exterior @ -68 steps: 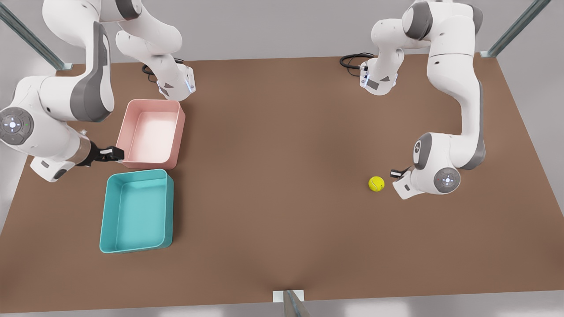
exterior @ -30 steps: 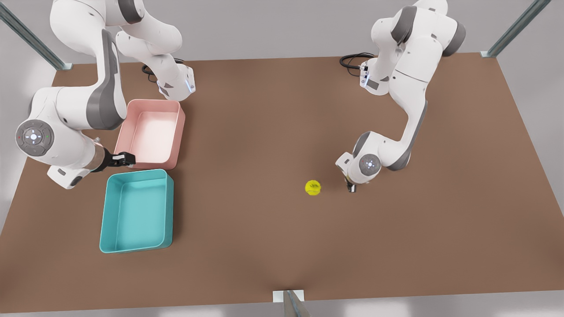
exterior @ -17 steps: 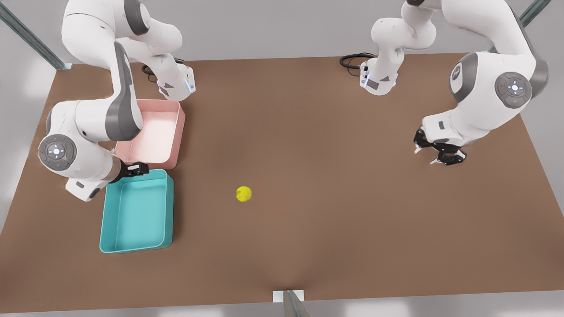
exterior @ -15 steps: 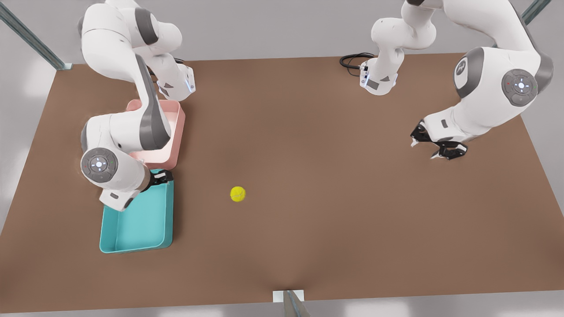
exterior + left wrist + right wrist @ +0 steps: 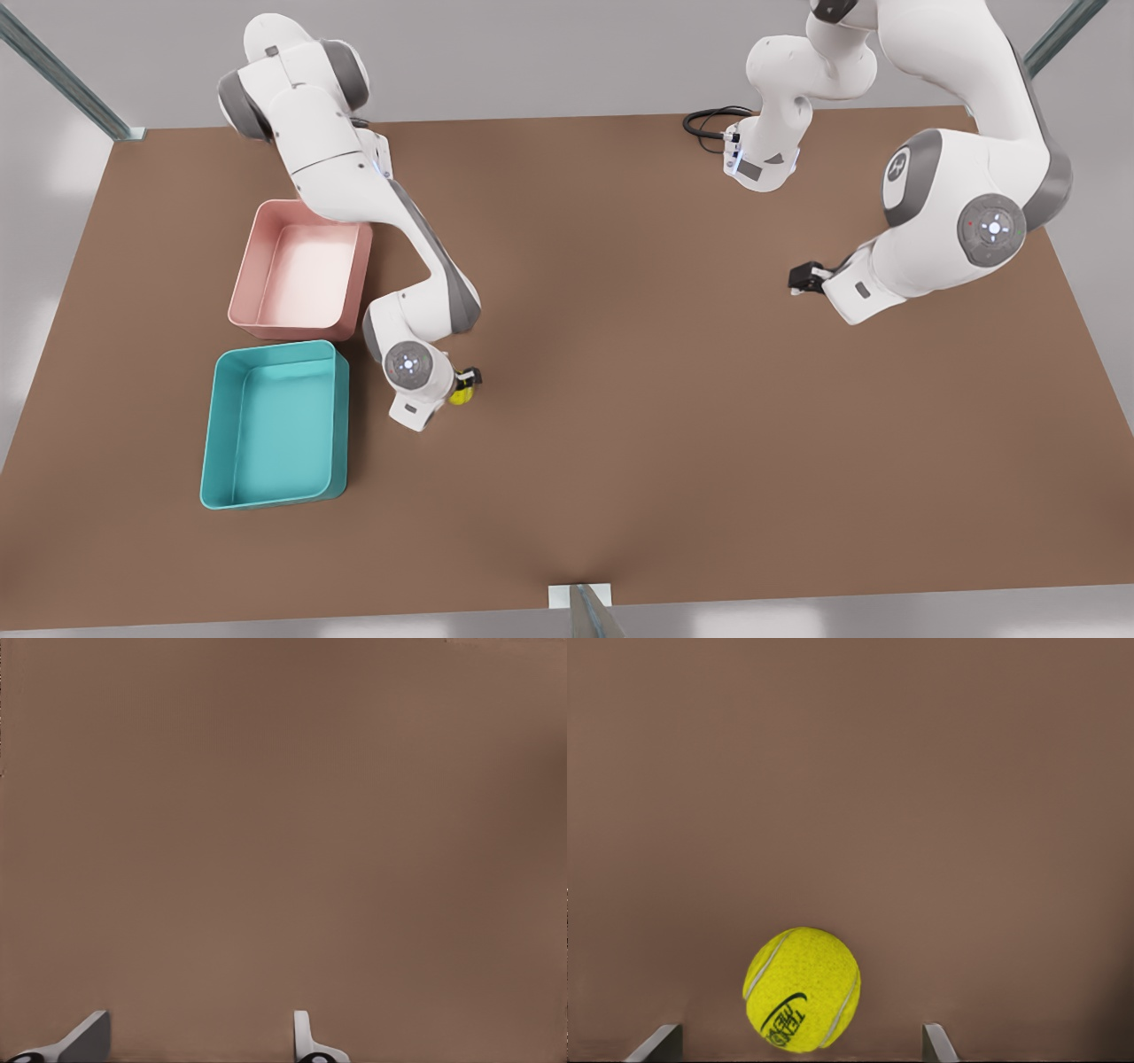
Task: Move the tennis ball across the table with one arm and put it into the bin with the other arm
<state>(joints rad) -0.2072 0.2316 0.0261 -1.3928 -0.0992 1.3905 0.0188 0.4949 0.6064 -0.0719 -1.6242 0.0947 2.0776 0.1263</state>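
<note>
On the front view's left I see two low-walled plastic trays with rounded corners: the pink tray (image 5: 301, 282) and, just in front of it, the teal bin (image 5: 275, 425); both hold nothing. Right of the bin, my right gripper (image 5: 468, 383) sits low on the matte brown bench (image 5: 620, 372), with the fuzzy yellow-green ball (image 5: 460, 396) resting on the bench between its jaws, which stand open, clear of the ball (image 5: 802, 989). Far across at the front view's right, the left gripper (image 5: 804, 278) waits over bare bench, its jaws apart.
</note>
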